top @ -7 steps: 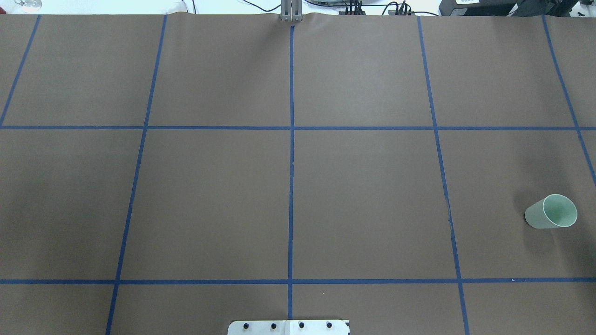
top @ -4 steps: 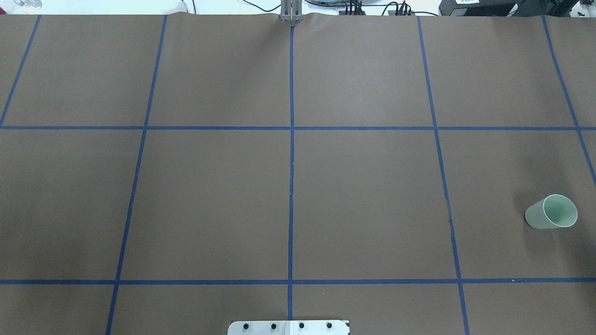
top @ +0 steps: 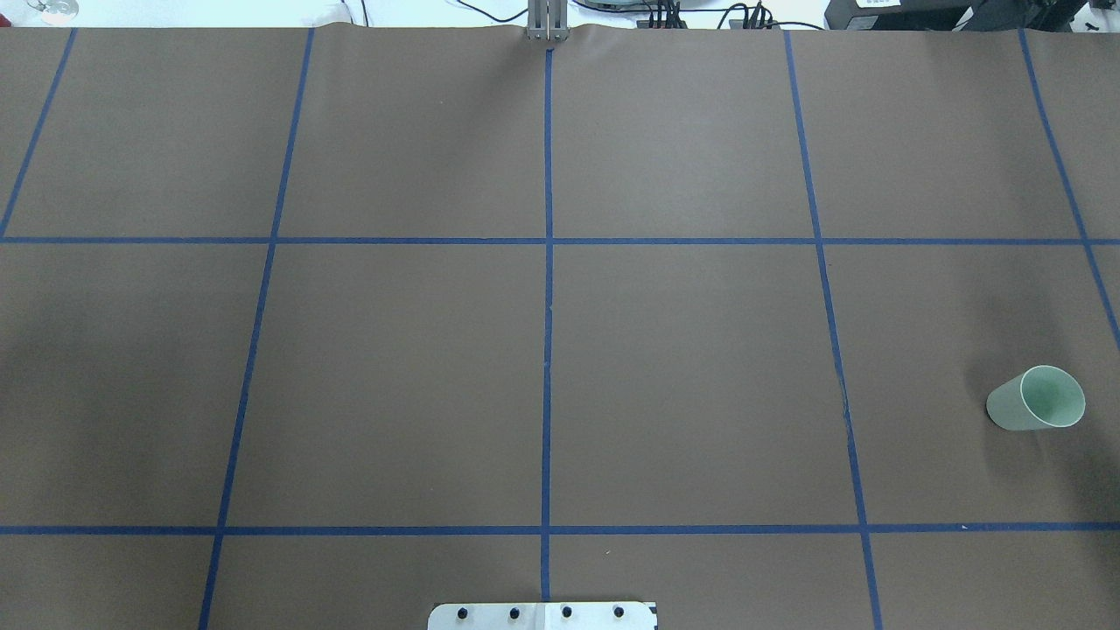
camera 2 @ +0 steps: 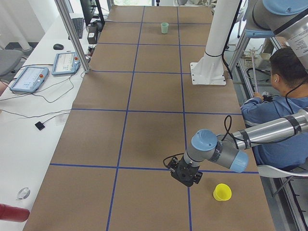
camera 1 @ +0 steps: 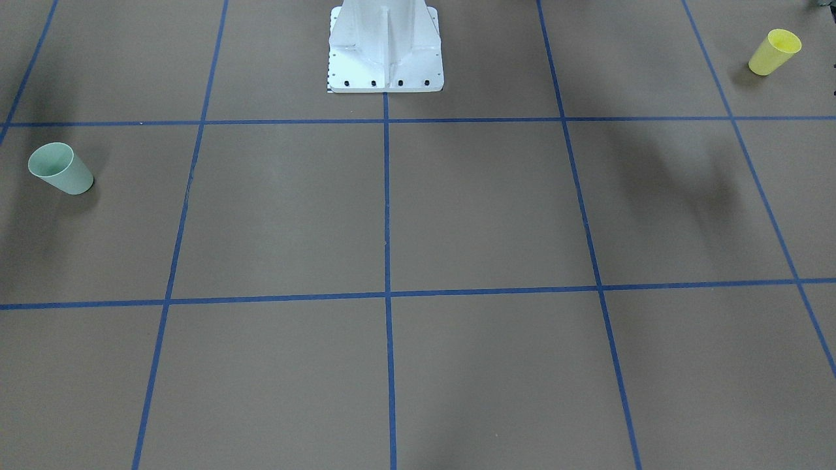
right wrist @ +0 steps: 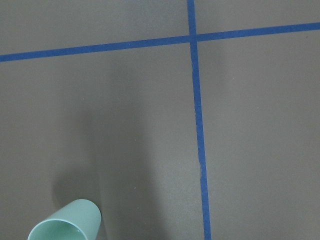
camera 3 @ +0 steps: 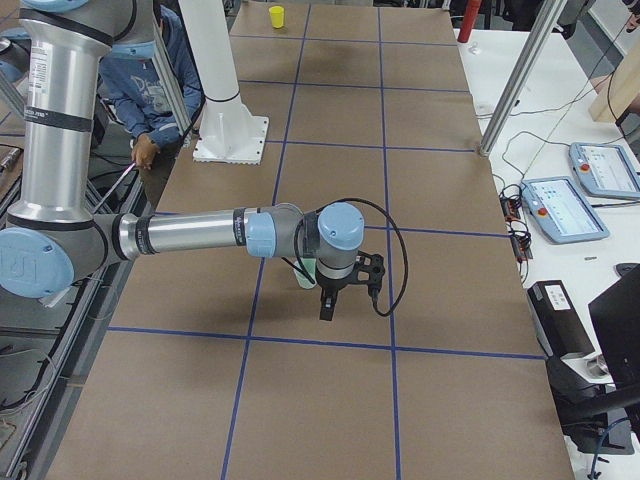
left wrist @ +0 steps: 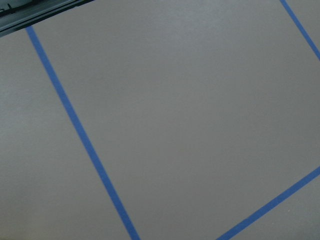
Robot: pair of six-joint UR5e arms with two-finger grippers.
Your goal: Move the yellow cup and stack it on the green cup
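The yellow cup [camera 1: 774, 52] stands upright near the table's corner on my left side; it also shows in the exterior left view [camera 2: 222, 192] and far off in the exterior right view [camera 3: 276, 16]. The green cup [top: 1037, 398] stands upright at the table's right end, and shows in the front view [camera 1: 61, 168] and the right wrist view [right wrist: 65, 222]. My left gripper [camera 2: 184, 174] hangs over the table a short way from the yellow cup. My right gripper [camera 3: 345, 295] hangs beside the green cup [camera 3: 305, 272]. Both grippers are open.
The white robot pedestal [camera 1: 385, 46] stands at the table's robot-side edge. A seated operator [camera 2: 284, 96] is beside it. A side table holds teach pendants [camera 2: 29, 79] and cables. Blue tape lines divide the brown table cover [top: 682, 376].
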